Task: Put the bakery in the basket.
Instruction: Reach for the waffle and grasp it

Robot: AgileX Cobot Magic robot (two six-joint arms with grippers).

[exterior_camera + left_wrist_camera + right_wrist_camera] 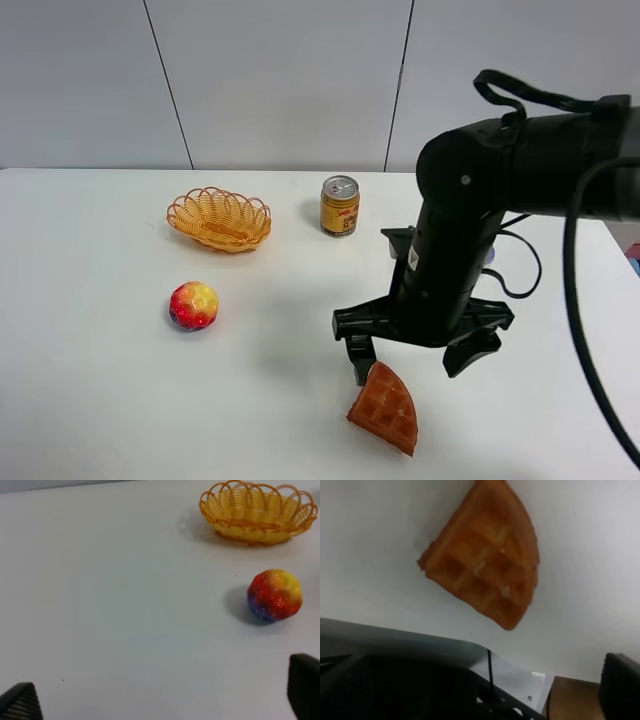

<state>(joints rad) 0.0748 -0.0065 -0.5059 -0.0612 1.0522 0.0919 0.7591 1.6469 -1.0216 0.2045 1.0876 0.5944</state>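
Waffle wedge, grid-pressed, orange-brown, is seen flat on desk, well apart from woven scalloped basket. Right claw is spread, nothing gripped; left claw, mostly cut off, likewise spread.

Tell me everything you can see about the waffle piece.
The waffle is an orange-brown wedge with a square grid of pockets, one rounded edge and a pointed tip. It lies flat on the white table near its front edge, just beside the open right gripper, not gripped.
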